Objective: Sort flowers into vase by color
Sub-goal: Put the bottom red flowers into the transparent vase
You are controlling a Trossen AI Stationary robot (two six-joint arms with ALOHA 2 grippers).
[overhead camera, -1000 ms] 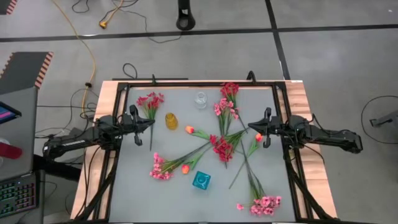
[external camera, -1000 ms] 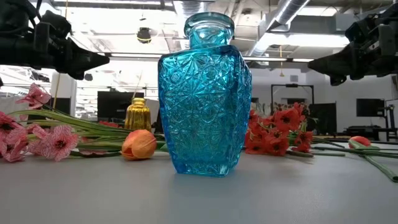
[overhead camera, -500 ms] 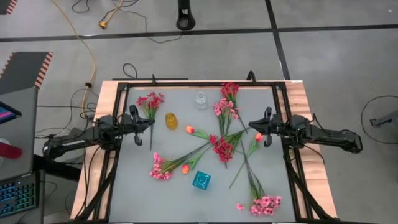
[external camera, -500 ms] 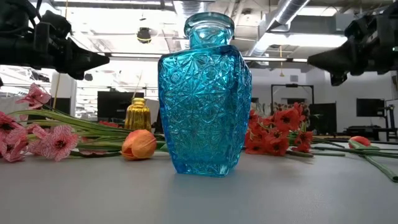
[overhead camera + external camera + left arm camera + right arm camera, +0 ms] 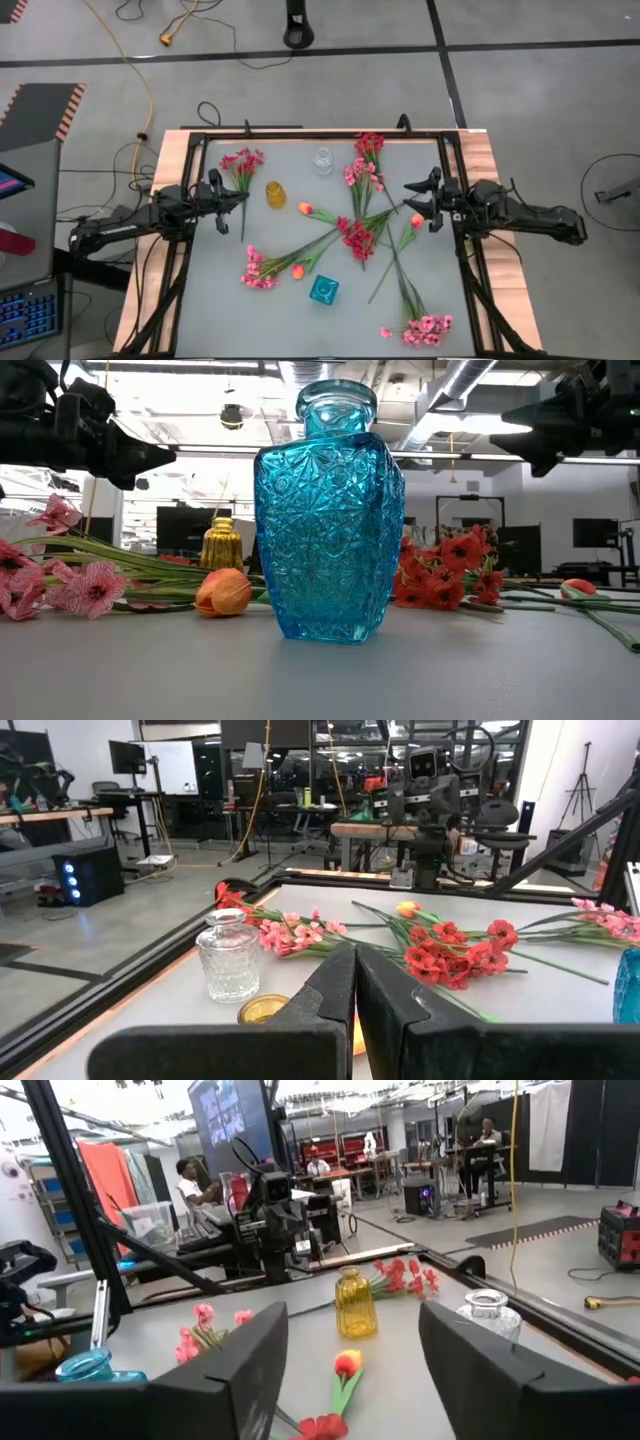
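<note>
Long green-stemmed flowers lie flat on the grey table: dark-red sprays, pink sprays and orange tulips. Three vases stand upright: yellow, clear and blue. My left gripper hovers shut at the left, beside the yellow vase. My right gripper hovers open at the right, above the stems and just beyond the right-hand tulip. Neither holds anything.
A black frame rims the table. The crossing stems crowd the middle. Bare table lies along the near left and in front of the blue vase. People and desks show in the room beyond.
My right gripper has opened wide from nearly shut and has risen a little. My left arm and all the flowers and vases have stayed where they were.
</note>
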